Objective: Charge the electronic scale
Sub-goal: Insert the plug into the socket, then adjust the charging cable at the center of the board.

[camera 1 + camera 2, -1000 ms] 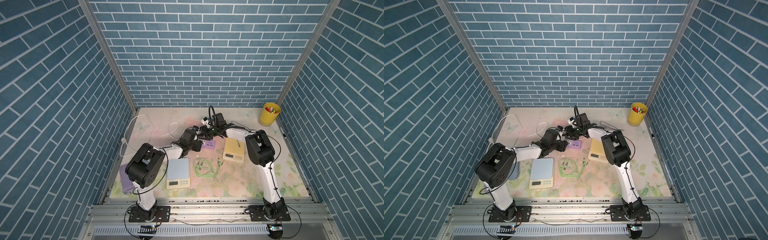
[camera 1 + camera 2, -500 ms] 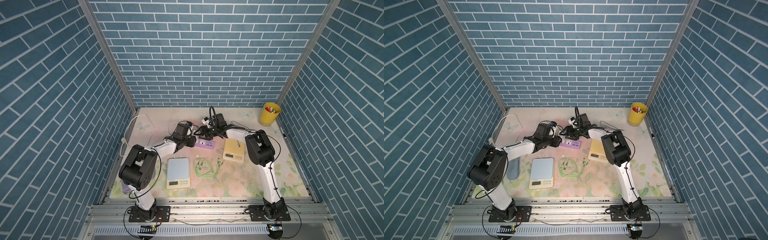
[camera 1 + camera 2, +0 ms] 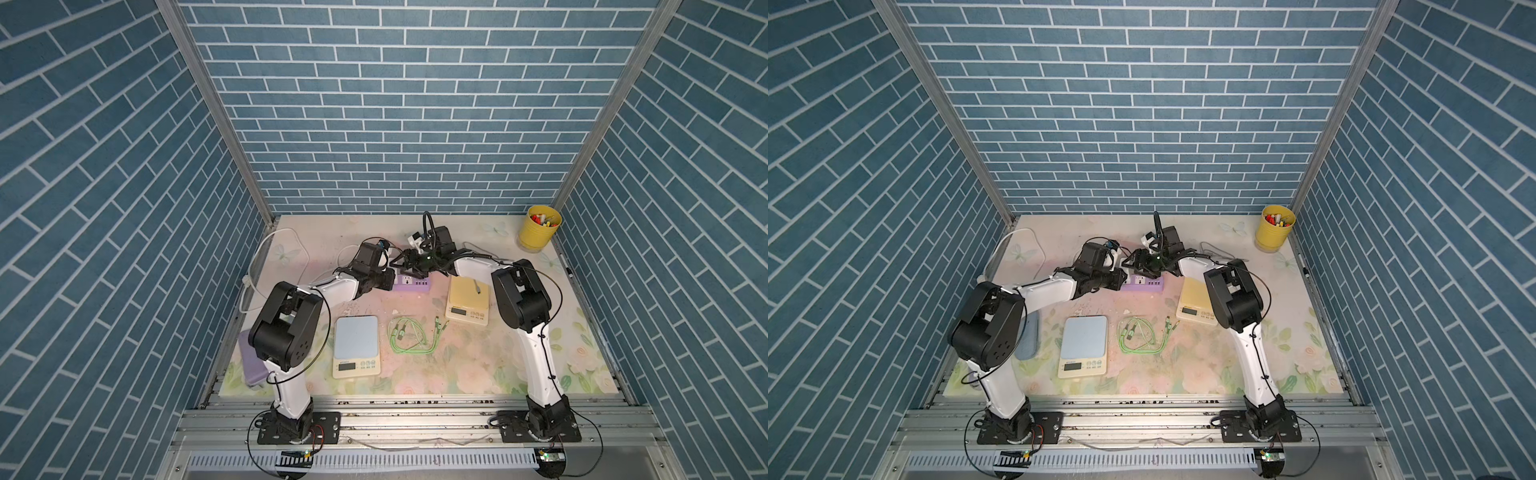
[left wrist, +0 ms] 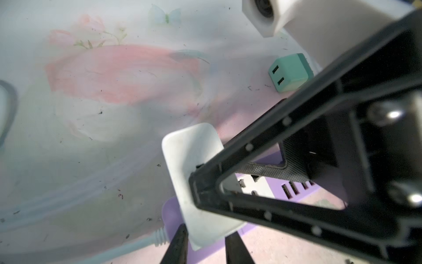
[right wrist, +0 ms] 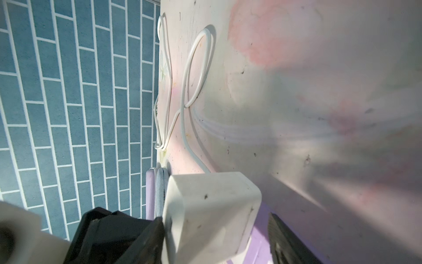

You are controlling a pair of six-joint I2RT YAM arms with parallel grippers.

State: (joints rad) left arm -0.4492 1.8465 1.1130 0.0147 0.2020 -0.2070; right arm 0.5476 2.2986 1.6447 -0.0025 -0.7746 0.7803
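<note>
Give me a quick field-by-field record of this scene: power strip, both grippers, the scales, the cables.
power strip: purple power strip mid-back on the mat, white adapter standing on it
left gripper: left gripper straddles the white adapter; grip unclear
right gripper: right gripper open around the same adapter, one finger clear of it
scales: blue-topped scale near the front, yellow scale beside the strip
cable: green cable coiled on the mat between the scales
spare: teal USB charger lying loose near the strip
</note>
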